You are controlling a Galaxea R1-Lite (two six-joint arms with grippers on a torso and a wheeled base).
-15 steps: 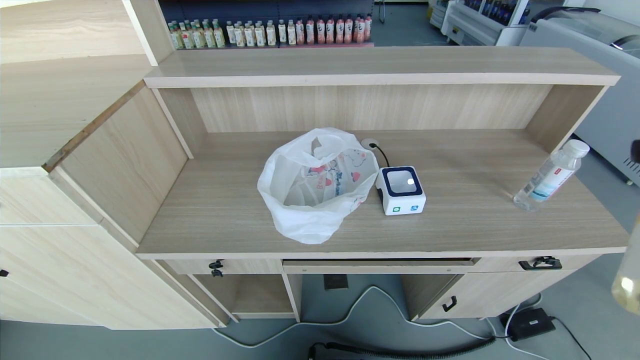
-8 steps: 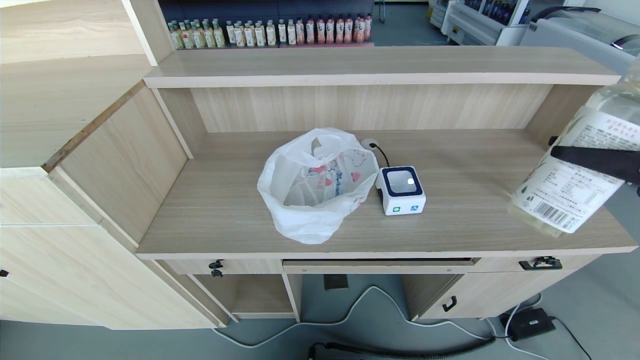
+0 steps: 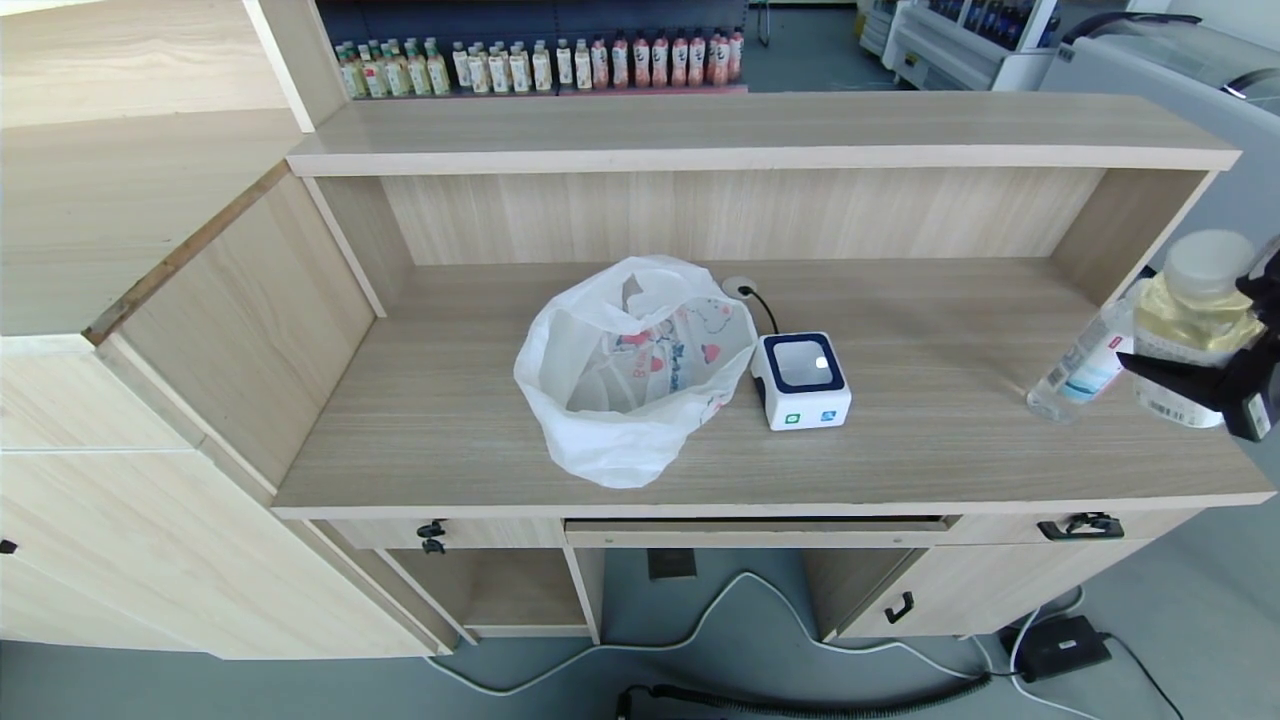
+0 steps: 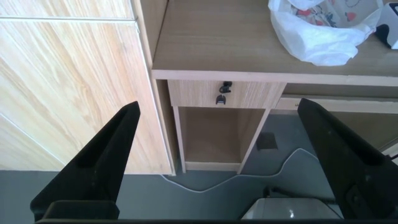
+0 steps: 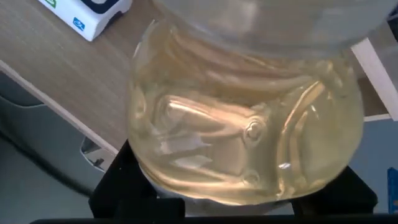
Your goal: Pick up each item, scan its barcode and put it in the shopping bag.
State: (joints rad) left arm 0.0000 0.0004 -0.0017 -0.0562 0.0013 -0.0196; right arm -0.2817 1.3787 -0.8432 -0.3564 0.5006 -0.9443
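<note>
Beside the water bottle [image 3: 1085, 368], the gripped yellow bottle [image 3: 1195, 315] stands cap-up.

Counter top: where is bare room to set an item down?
Bare wood lies on the counter between its left side wall and the shopping bag, and another patch between the scanner and the water bottle. Crowded: the middle, bag close beside scanner, and the right end, where the right gripper holds a yellow drink bottle by the water bottle.

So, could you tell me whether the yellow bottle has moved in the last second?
Yes: the yellow bottle in the right gripper came down from higher up to beside the water bottle.
</note>
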